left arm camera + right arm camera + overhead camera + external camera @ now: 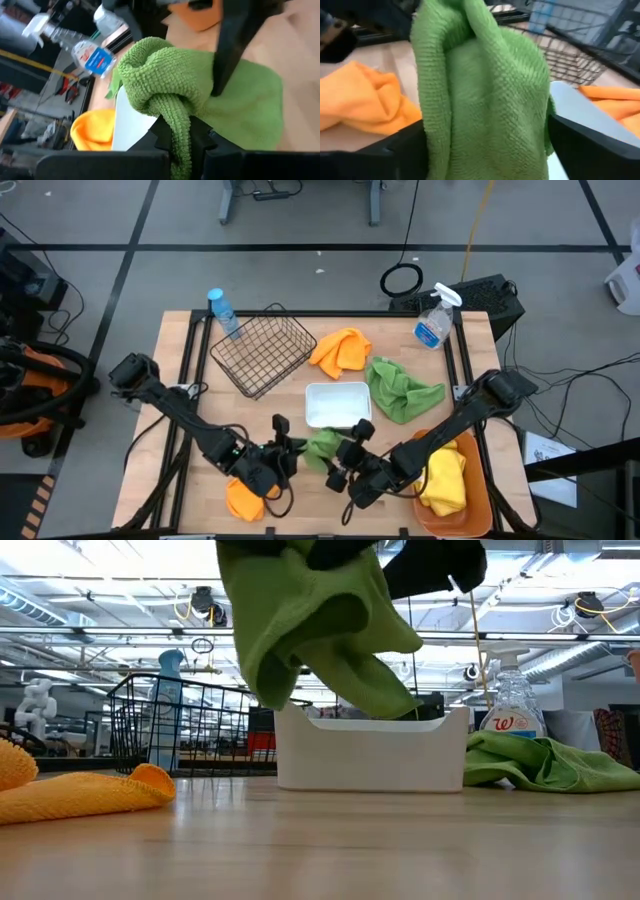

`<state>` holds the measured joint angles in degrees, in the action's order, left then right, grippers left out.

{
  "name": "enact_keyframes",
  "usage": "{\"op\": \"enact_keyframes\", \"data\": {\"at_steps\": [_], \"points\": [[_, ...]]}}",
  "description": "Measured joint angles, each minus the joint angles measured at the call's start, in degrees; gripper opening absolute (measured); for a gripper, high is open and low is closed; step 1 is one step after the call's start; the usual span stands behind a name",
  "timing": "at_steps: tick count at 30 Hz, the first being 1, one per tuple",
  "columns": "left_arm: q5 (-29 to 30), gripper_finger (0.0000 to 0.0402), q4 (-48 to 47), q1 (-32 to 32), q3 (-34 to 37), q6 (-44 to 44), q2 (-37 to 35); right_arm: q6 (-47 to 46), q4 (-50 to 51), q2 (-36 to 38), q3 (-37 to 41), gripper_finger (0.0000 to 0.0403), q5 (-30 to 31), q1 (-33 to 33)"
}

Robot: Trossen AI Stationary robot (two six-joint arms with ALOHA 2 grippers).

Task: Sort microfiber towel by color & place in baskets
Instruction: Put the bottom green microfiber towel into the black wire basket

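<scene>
Above the white tray (338,402), a bunched green towel (322,446), left gripper (290,450) fingers clamped on it and right gripper (340,458) fingers still open, closing around it.

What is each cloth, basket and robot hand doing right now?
Green cloth: lifted off the table, pinched by the left gripper.
Second green cloth: crumpled on the table.
Orange cloth: crumpled beside the wire basket.
Orange cloth near the left arm: on the table.
Yellow cloths: in the orange tub.
Wire basket: empty.
White tray: empty.
Left gripper: shut on the cloth.
Right gripper: still open, closing around the cloth.
</scene>
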<state>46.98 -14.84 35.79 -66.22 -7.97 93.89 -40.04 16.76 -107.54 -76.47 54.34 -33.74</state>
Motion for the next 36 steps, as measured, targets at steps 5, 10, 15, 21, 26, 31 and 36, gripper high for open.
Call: {"op": "enact_keyframes", "data": {"at_steps": [5, 10, 15, 21, 26, 31, 36], "points": [[-0.1, 0.0022, 0.8, 1.7, 0.0, -2.4, 0.0, 5.3, -6.2, -1.5, 0.0, 0.0218, -4.3, 0.2], [-0.6, 0.0022, 1.1, 2.2, 0.0, -0.7, 0.0, 9.9, -10.1, -1.8, 0.0, 0.0056, -8.1, 0.1], [-0.2, 0.0040, 0.8, 2.1, 0.0, 7.4, 0.0, 10.1, -10.2, -1.8, 0.0, 0.0022, -8.0, -0.1], [0.2, 0.0140, -1.8, 3.8, -0.1, 12.3, -1.4, 10.5, -10.1, -1.8, 0.0, 0.0010, -8.0, -0.2], [0.3, 0.0240, -1.6, 5.2, -0.1, 13.9, -4.1, 11.0, -10.0, -1.8, 0.0, 0.0005, -8.2, -0.3], [-1.1, 0.0300, -0.1, 4.2, -0.1, 13.3, -4.3, 12.0, -10.0, -1.8, 0.0, 0.0008, -8.0, -0.1], [-5.2, 0.0307, -0.2, 0.7, -0.1, 11.6, -2.2, 12.5, -10.0, -1.8, 0.0, 0.0008, -8.1, 0.4]]}}
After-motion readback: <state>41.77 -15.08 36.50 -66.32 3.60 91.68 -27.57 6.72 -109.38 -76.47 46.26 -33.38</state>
